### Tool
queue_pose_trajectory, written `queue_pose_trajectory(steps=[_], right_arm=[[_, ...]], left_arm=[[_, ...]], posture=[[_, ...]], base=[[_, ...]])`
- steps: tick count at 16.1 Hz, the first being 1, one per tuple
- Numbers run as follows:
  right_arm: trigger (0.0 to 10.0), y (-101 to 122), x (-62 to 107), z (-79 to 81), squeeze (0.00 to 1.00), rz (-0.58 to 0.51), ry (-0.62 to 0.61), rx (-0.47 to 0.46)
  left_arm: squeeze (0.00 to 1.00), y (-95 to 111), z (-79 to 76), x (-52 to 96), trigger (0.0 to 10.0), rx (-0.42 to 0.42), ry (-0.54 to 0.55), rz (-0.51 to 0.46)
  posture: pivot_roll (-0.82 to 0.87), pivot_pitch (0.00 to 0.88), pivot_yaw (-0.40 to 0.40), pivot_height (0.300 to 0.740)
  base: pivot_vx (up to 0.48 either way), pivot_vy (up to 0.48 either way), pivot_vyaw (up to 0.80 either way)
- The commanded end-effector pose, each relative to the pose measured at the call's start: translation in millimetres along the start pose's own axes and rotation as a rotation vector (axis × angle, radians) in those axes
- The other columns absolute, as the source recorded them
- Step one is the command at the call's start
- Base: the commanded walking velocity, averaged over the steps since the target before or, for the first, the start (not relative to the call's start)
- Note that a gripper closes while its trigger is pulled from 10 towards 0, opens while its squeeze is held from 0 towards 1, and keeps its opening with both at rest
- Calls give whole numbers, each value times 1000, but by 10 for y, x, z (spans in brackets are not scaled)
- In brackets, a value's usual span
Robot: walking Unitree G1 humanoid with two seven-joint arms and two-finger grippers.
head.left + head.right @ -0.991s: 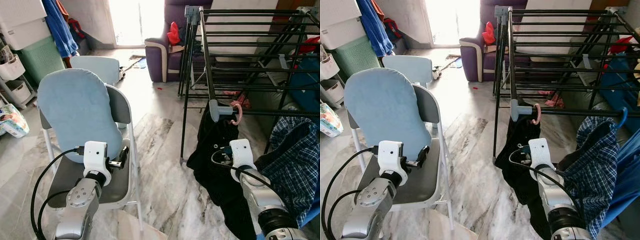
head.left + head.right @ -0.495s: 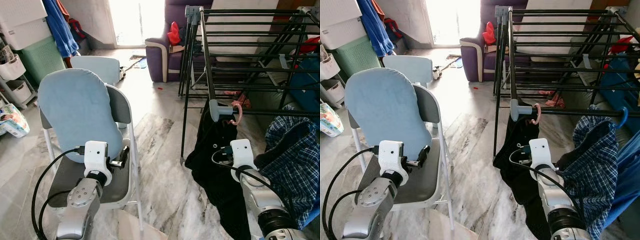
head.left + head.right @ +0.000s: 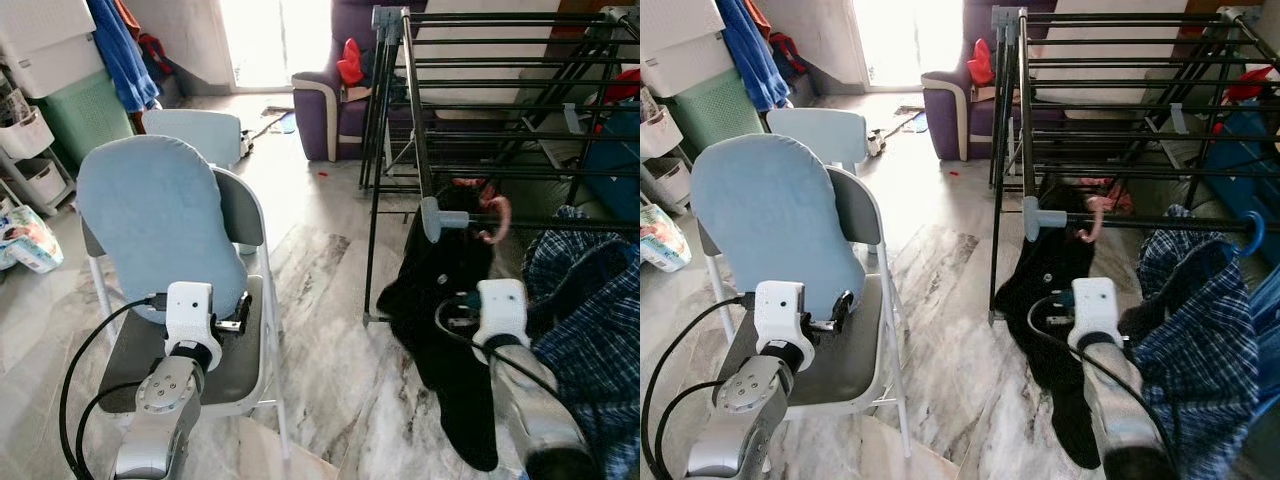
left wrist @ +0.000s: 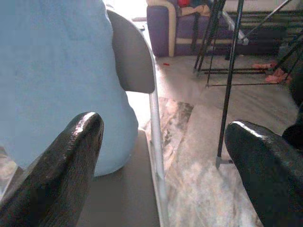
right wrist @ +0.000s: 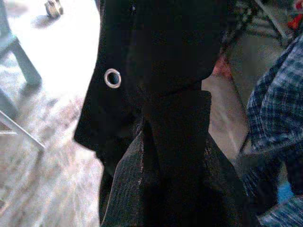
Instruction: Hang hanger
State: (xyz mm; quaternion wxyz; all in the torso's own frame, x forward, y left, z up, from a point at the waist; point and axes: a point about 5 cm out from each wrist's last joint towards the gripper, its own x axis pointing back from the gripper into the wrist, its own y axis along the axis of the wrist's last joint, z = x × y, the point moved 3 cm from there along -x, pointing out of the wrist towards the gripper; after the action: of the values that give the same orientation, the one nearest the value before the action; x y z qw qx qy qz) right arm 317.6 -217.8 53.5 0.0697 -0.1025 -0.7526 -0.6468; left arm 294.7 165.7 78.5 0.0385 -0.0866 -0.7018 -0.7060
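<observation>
A black drying rack stands on the marble floor ahead and to the right. A pink hanger hooks over the rack's near rail, just beside a grey corner joint. A black garment hangs from the hanger down to the floor. A blue plaid shirt hangs from the same rail, just right of the black garment.

The right gripper is pressed into the black garment below the hanger. Right wrist view: the fingers are closed on a fold of the black cloth; a metal eyelet sits in the cloth near the grip. The head views show the white wrist housing against the garment, with the fingertips hidden in the fabric.

The left gripper is over the seat of a grey folding chair, which has a light blue cushion on its backrest. Left wrist view: fingers spread wide, holding nothing, with the chair frame and cushion between them.

A purple sofa, a green basket and a hanging blue cloth lie further back.
</observation>
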Motion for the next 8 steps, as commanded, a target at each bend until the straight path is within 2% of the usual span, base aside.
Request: queue_pose_trajectory(steps=[1, 2, 3, 4, 8], right_arm=[[3961, 220, 9, 43, 0, -101, 29, 7], [10000, 141, 56, 59, 0, -80, 43, 25], [10000, 19, 114, 39, 0, -38, 39, 9], [10000, 7, 137, 36, 0, -36, 39, 12], [10000, 94, 122, 44, 0, -52, 40, 1]], left_arm=[[0, 46, 36, 20, 10000, 4, 17, -21], [0, 45, 63, 22, 10000, -12, 39, -22], [0, 23, 116, 12, 10000, -26, 81, -12], [0, 23, 114, 8, 10000, -33, 76, -13], [0, 47, 167, -15, 10000, -78, 116, -10]], posture=[[-73, 0, 48, 740], [-81, 0, 55, 740], [-83, 0, 56, 740], [-82, 0, 58, 740], [-77, 0, 61, 740]], base=[[0, 0, 0], [0, 0, 0], [0, 0, 0], [0, 0, 0], [0, 0, 0]])
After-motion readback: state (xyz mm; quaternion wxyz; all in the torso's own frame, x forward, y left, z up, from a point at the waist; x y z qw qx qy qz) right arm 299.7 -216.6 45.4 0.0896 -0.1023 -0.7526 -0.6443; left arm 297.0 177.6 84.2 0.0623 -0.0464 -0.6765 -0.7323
